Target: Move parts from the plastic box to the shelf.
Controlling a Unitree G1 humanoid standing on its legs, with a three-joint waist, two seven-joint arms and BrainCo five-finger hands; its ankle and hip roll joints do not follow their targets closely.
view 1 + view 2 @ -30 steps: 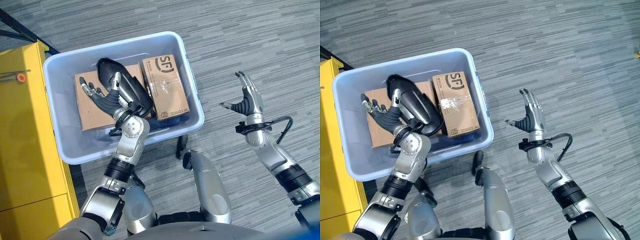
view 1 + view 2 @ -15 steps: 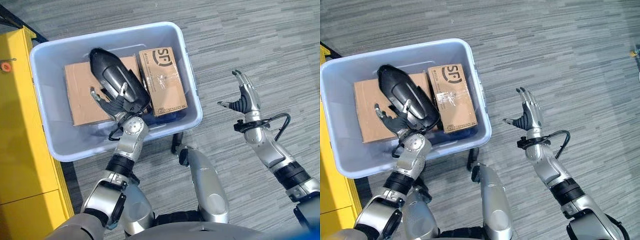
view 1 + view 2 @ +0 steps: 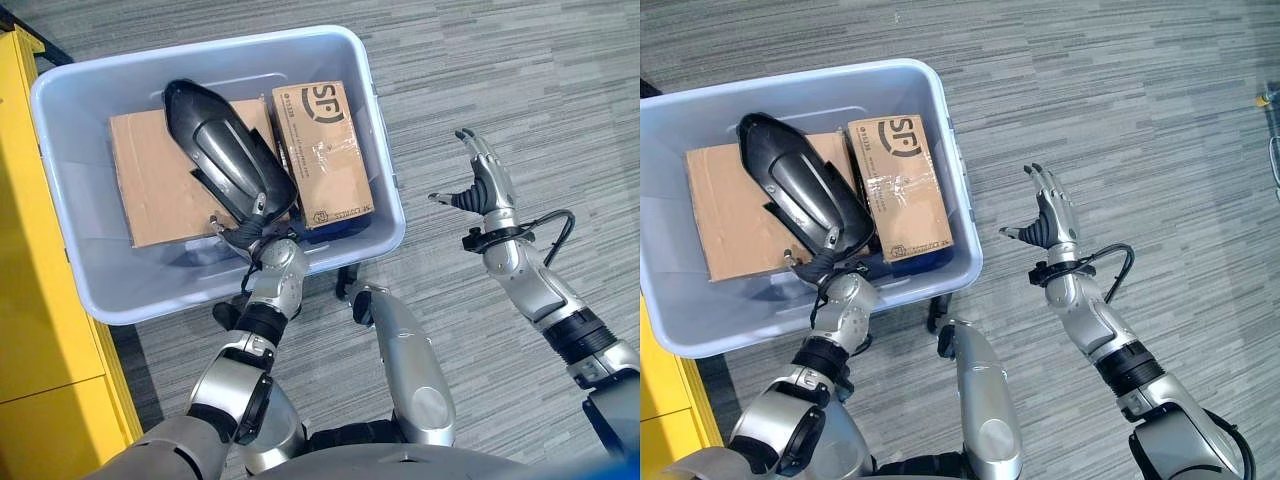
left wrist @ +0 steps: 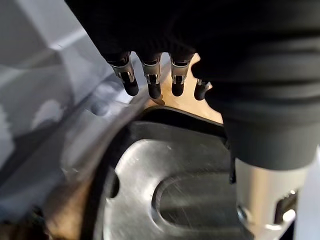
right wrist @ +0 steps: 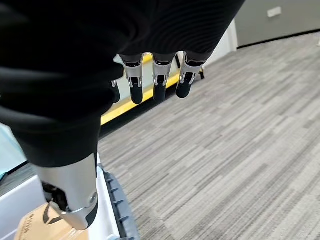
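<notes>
Sliding our left hand (image 3: 243, 232) under the black part's (image 3: 222, 152) six o'clock end, grip unclear, we've begun the pickup from the box (image 3: 380, 150); right hand (image 3: 482, 190) idles wide open.

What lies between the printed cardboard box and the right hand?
Between the printed cardboard box and the right hand lie the plastic box's wall and bare carpet, in both eye views.

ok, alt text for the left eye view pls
The robot's left hand reaches under the near end of a black moulded part lying on one of two cardboard boxes in a pale blue plastic box on grey carpet. Its right hand is held up open over the carpet, beside the box.
</notes>
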